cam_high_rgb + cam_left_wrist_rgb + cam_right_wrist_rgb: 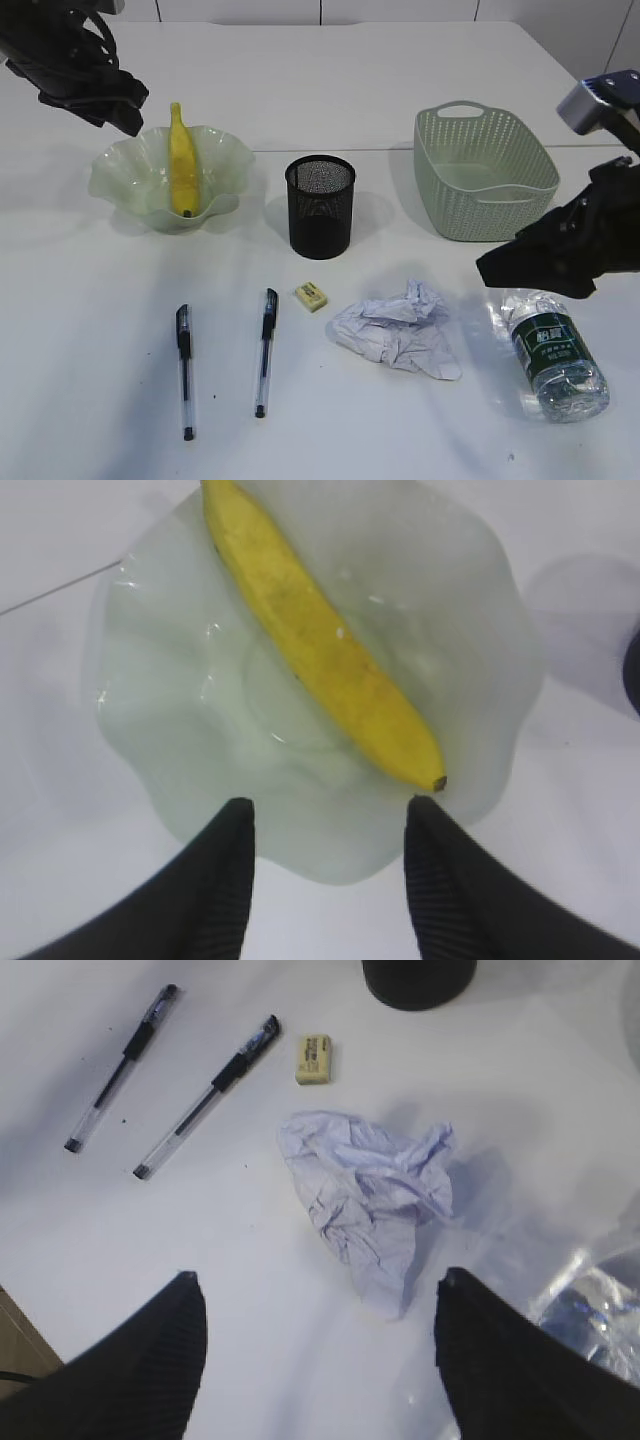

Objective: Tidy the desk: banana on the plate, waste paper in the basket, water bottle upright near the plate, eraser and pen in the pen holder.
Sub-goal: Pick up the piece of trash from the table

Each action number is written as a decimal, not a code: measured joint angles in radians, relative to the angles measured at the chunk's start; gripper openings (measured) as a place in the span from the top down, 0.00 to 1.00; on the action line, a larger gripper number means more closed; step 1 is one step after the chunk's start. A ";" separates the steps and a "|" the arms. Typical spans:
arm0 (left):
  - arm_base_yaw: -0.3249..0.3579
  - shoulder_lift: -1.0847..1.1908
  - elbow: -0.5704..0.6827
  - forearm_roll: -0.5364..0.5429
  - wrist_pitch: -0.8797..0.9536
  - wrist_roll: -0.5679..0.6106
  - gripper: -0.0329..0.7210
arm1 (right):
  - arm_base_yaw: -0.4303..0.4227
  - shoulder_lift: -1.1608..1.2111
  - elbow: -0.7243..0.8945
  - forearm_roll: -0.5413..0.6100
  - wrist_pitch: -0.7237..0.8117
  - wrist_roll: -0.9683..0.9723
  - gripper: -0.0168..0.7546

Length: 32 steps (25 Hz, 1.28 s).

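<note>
Desk (330, 80) clutter, big to small: bottle (552, 352) lies lower right and may roll; waste paper (398, 325) at centre could snag the wide, empty right gripper (320, 1345); left gripper (328, 815), half-open and empty, hovers over the plated banana (182, 165).

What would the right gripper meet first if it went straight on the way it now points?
Most likely the waste paper: it lies between the open fingers of the right gripper, ahead of them. Depth is unclear.
</note>
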 joint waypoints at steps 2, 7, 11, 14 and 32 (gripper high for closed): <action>0.000 -0.001 0.000 0.014 0.017 0.000 0.51 | 0.000 0.035 -0.023 0.040 0.018 -0.062 0.29; 0.000 -0.011 0.000 0.033 0.027 0.000 0.51 | 0.000 0.136 -0.087 0.089 0.103 -0.220 0.29; 0.000 -0.015 0.000 0.035 0.029 0.000 0.51 | 0.000 0.191 -0.127 0.098 0.136 -0.297 0.29; 0.000 -0.015 0.000 0.035 0.035 0.000 0.51 | 0.000 0.220 -0.141 0.128 0.139 -0.339 0.29; 0.000 -0.015 0.000 0.042 0.073 0.000 0.51 | 0.000 0.261 -0.142 0.223 0.146 -0.432 0.29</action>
